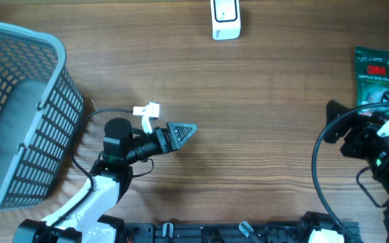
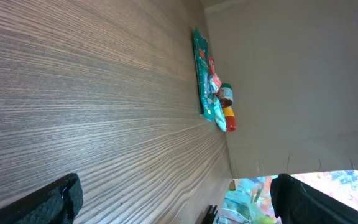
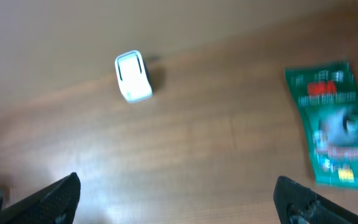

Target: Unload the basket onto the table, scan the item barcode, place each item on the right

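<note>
The item, a flat green packet [image 1: 377, 73] with a red logo and white print, lies on the wooden table at the far right. It also shows in the right wrist view [image 3: 335, 124] and, edge-on, far off in the left wrist view [image 2: 202, 70]. A white barcode scanner [image 1: 225, 19] stands at the table's back centre, also visible as the scanner [image 3: 132, 76] in the right wrist view. My left gripper [image 1: 182, 131] hovers open left of centre, empty, pointing right. My right gripper [image 3: 179, 205] is open and empty, just short of the packet, which lies ahead to its right.
A grey slatted basket [image 1: 46, 108] with a grey lining fills the left edge, close behind my left arm. A red and yellow object [image 2: 227, 111] shows beyond the packet at the table's edge. The right arm's black cable [image 1: 319, 162] loops over the front right.
</note>
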### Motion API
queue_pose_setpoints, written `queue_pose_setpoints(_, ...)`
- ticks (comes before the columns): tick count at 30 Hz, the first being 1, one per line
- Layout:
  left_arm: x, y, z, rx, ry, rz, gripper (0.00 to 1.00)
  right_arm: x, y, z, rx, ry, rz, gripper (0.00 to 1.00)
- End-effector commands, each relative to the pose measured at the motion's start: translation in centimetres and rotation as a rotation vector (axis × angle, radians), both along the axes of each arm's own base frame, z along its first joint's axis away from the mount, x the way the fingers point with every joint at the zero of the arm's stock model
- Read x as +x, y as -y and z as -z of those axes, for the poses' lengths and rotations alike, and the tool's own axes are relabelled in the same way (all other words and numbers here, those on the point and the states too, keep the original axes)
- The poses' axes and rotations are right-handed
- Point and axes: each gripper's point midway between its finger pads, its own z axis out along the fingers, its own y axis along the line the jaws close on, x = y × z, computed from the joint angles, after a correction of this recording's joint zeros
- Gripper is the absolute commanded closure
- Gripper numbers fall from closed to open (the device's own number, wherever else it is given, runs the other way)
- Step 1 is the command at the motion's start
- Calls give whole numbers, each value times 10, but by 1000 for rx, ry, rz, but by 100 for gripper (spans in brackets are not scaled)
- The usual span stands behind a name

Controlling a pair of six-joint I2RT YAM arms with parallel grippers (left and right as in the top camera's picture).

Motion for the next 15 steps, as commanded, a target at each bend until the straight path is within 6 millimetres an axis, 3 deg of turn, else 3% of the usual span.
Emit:
queue_pose_setpoints(1, 2, -1, -2, 13, 33, -3, 0, -6, 0, 11, 4, -57, 7, 0)
queue_pose_setpoints(7, 2, -1, -2, 13, 33, -3, 0, -19, 3, 5, -22, -14, 34, 0)
queue_pose_setpoints(12, 2, -1, -2, 13, 33, -3, 0, -26, -5, -14, -65, 263, 3, 0)
queue_pose_setpoints(15, 2, -1, -2, 13, 33, -3, 0, -25, -18, 6, -72, 447, -64, 0)
